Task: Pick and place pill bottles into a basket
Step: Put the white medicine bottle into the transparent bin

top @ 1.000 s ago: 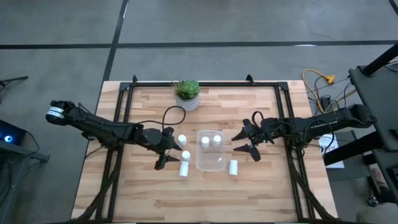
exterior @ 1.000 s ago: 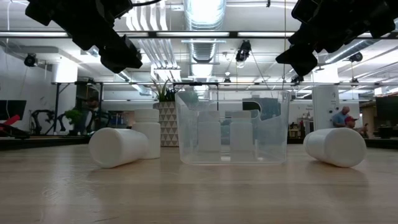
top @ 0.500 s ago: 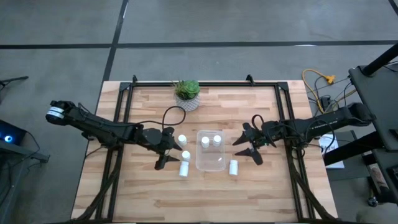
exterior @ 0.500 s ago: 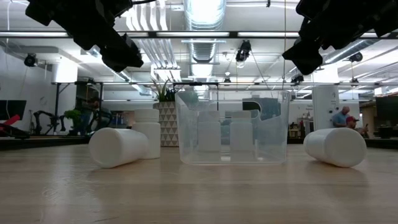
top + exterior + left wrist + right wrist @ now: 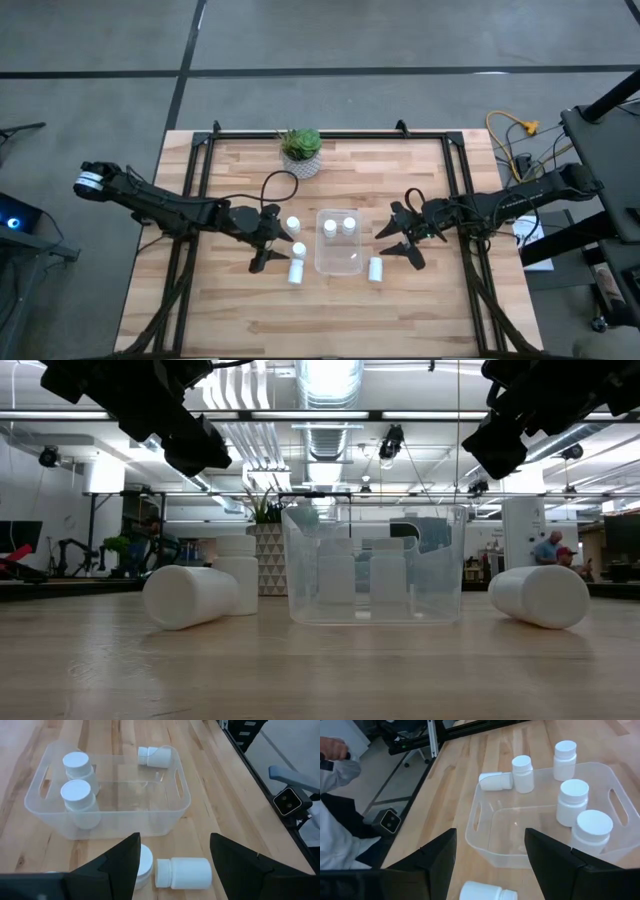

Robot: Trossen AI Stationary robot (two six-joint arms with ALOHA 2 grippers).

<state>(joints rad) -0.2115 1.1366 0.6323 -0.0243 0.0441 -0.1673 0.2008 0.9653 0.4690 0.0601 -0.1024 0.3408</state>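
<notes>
The clear basket [image 5: 338,256] stands mid-table with two white pill bottles upright in it [image 5: 330,228] [image 5: 349,226]. To its left, two bottles stand upright [image 5: 293,224] [image 5: 298,249] and one lies on its side [image 5: 296,271]. Another lies on its side to its right [image 5: 375,268]. My left gripper [image 5: 268,241] hangs open above the left bottles, empty. My right gripper [image 5: 392,241] hangs open just right of the basket, above the right lying bottle [image 5: 485,891], empty. In the low view both grippers [image 5: 195,445] [image 5: 500,445] stay high above the table.
A potted green plant [image 5: 301,150] stands at the table's far edge, with a black cable loop [image 5: 272,185] in front of it. A person's white sleeve [image 5: 335,795] shows beyond the table's near edge. Bare wood lies along the near edge.
My right gripper has drifted a little toward the table's right and near edges, staying open and high. The bottles and the basket have stayed where they were.
</notes>
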